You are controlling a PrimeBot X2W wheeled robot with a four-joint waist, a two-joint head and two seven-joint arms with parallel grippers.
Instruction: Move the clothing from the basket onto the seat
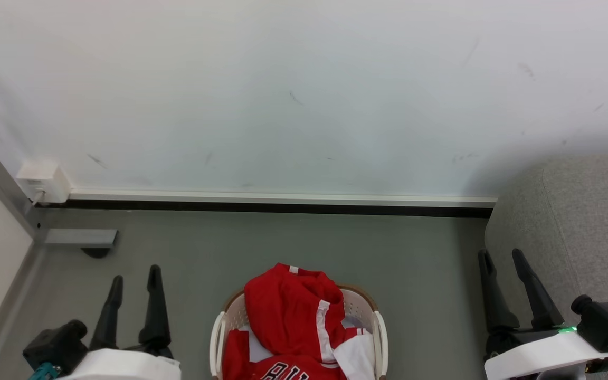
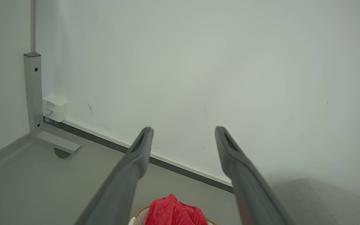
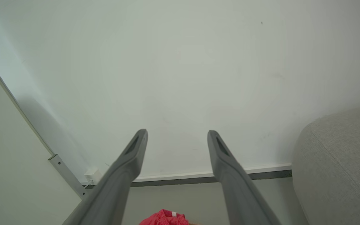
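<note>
Off to your right stands the seat [image 1: 578, 221], a broad grey cushion with a rounded edge; its near corner is just beside the right claw [image 1: 501, 254]. Between your two arms the basket [image 1: 361, 309] sits on the grey floor [image 1: 283, 237], apart from the seat. The jersey [image 1: 288, 306] lies in the basket, heaped so that a red hump rises above the brown rim on the far side, with white stripes and dark lettering showing lower down.

Expect the jersey to be light, soft and quite limp. It probably hangs and trails once you lift it, and the smooth sports cloth may slide between the fingers. It isn't fragile, so you can bite firmly.

Take hold at the raised red hump, where the folds look thickest. Go deep enough that several layers sit between the fingers, not one thin edge. The basket looks light too, so a trailing hem that snags on the rim or the perforated side could drag it along. Lift high before you swing right.

The left claw [image 1: 136, 274] and the right claw both stand wide open and empty, one either side of the basket, fingers pointing toward the wall.
</note>
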